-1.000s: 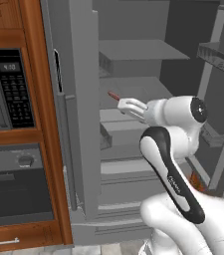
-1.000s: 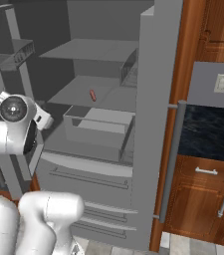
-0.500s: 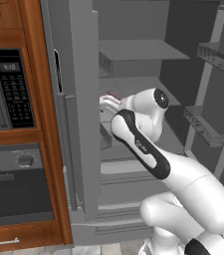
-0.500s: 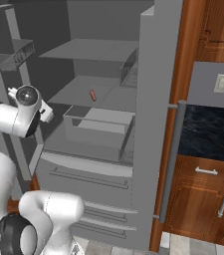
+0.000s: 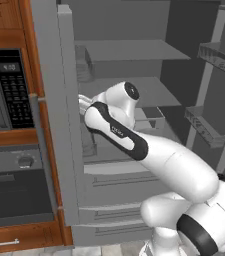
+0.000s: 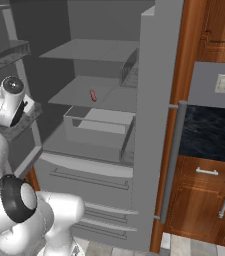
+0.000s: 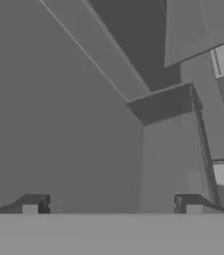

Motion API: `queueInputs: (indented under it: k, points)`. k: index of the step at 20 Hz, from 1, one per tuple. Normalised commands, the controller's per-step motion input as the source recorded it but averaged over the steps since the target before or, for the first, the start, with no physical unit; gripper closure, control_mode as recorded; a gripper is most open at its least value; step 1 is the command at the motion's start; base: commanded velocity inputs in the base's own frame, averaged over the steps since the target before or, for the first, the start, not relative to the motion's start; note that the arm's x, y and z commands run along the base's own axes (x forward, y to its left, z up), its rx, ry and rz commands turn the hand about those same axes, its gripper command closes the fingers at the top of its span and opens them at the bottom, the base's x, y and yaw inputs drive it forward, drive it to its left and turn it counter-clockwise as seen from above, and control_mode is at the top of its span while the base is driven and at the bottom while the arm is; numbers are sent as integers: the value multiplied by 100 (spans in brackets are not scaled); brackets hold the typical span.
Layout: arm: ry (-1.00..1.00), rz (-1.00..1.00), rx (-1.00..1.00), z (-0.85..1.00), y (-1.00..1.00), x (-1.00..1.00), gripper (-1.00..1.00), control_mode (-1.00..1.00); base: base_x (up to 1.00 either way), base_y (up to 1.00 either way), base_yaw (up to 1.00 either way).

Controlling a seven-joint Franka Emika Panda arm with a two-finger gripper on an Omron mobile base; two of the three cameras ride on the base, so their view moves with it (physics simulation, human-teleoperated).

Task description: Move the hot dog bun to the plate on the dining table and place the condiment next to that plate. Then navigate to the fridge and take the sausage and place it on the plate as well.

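The fridge (image 6: 154, 100) stands open in front of me. The sausage (image 6: 93, 95), short and reddish-brown, lies on the middle shelf near its front edge, above a clear drawer bin (image 6: 101, 127). My gripper (image 5: 82, 102) is at the left edge of the fridge opening, by the door edge (image 5: 59, 100) and well left of the sausage. In the hand view the gripper (image 7: 112, 206) is open with nothing between its fingertips (image 7: 34, 204), facing plain grey fridge panels. My forearm crosses the shelves in the left base view and hides the sausage there. The hot dog bun, plate, dining table and condiment are out of view.
A microwave (image 5: 9, 85) and an oven (image 5: 14, 190) sit in wooden cabinetry left of the fridge. Door racks (image 5: 219, 55) jut out on the right door. Wooden cabinets with handles (image 6: 209, 200) stand right of the fridge.
The arm has swung left across the fridge opening, carrying the hand from beside the middle shelf to the left door edge. The gripper has stayed open.
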Motion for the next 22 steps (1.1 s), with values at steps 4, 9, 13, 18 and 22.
queueInputs:
  k: [4,9,13,18,22]
  points:
    - [-7,0,-12,6,-11,-20,-100,-100,0,0,0]
    - [-1,-16,-17,14,-100,-5,-100,-100,0,0,0]
    - [0,-12,-16,33,-100,0,-100,-100,0,0,0]
    - [0,-2,-17,21,-96,-32,-100,-100,0,0,0]
    - [0,0,-14,-1,-97,-90,-100,-100,0,0,0]
